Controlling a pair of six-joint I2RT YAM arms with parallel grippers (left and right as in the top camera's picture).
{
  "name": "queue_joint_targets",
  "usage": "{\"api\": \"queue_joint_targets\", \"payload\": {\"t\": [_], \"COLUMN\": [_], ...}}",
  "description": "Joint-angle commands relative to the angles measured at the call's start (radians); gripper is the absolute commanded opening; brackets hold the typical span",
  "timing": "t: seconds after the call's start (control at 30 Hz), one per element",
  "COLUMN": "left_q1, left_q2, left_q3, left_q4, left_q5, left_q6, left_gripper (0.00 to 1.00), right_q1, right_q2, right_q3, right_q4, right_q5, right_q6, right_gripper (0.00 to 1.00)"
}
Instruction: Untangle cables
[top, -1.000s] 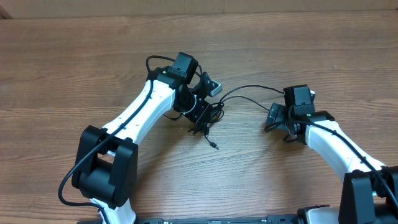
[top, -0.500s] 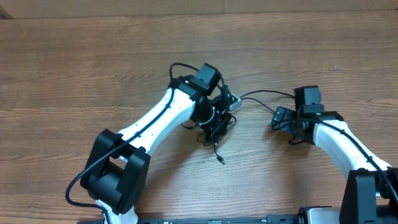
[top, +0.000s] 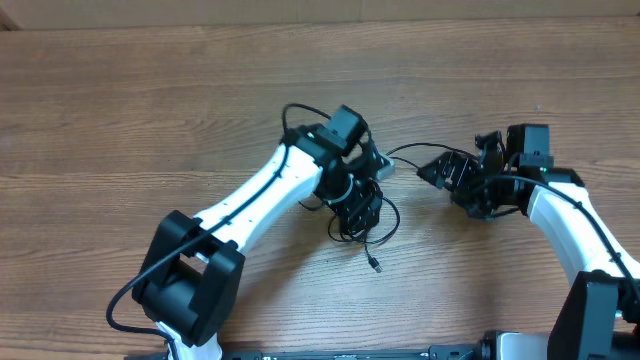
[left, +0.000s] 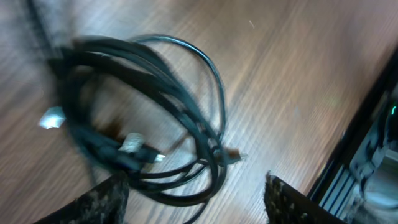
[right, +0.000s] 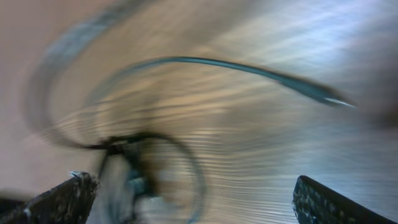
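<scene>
The cables (top: 372, 218) lie as a tangled black bundle on the wooden table (top: 150, 120), with one plug end (top: 373, 265) trailing toward the front. My left gripper (top: 358, 203) hovers right over the bundle, jaws open. In the left wrist view the coil (left: 149, 106) with its silver plugs (left: 134, 144) lies ahead of the spread fingers (left: 99, 202); only its lowest loop reaches between them, ungripped. Two thin strands run right toward my right gripper (top: 448, 172), which is open. The right wrist view is blurred; a cable arc (right: 217, 62) crosses above the open gripper (right: 193, 183).
Both white arms reach in from the front edge, the left arm (top: 250, 195) crossing diagonally and the right arm (top: 570, 215) along the right side. Bare wood spreads to the left and the back of the table.
My left gripper has moved right and opened, letting go of the bundle, which now spreads on the table. The right gripper has risen slightly and turned, still open.
</scene>
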Motion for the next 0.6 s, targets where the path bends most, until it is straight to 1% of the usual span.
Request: {"api": "queue_joint_targets", "payload": {"t": [0.0,0.1,0.17,0.2,0.23,0.3,0.43,0.57], "left_q1": [0.085,0.14,0.173,0.185,0.196,0.209,0.209,0.202], "left_q2": [0.005,0.005,0.006,0.006,0.006,0.006,0.006,0.006], "left_q3": [0.084,0.102,0.101,0.1,0.098,0.094,0.072,0.024], "left_q4": [-0.006,-0.003,-0.003,-0.006,-0.011,-0.021,-0.026,-0.006], "left_q5": [0.045,0.069,0.069,0.069,0.069,0.069,0.065,0.06], "left_q6": [-0.057,-0.075,-0.083,-0.086,-0.086,-0.086,-0.088,-0.115], "left_gripper": [0.71,0.7,0.68,0.65,0.63,0.61,0.6,0.61], "right_q1": [0.009,0.036,0.065,0.084,0.105,0.15,0.246,0.327], "right_q2": [0.003,0.003,0.003,0.003,0.003,0.003,0.003,0.003], "right_q3": [0.045,0.045,0.045,0.045,0.045,0.045,0.045,0.043], "right_q4": [-0.003,-0.026,-0.048,-0.056,-0.064,-0.076,-0.105,-0.138], "right_q5": [-0.235,-0.24,-0.23,-0.214,-0.189,-0.128,0.002,0.177], "right_q6": [-0.031,-0.031,-0.031,-0.031,-0.031,-0.03,-0.011,0.108], "right_gripper": [1.0,0.96,0.95,0.94,0.92,0.86,0.85,0.85]}}
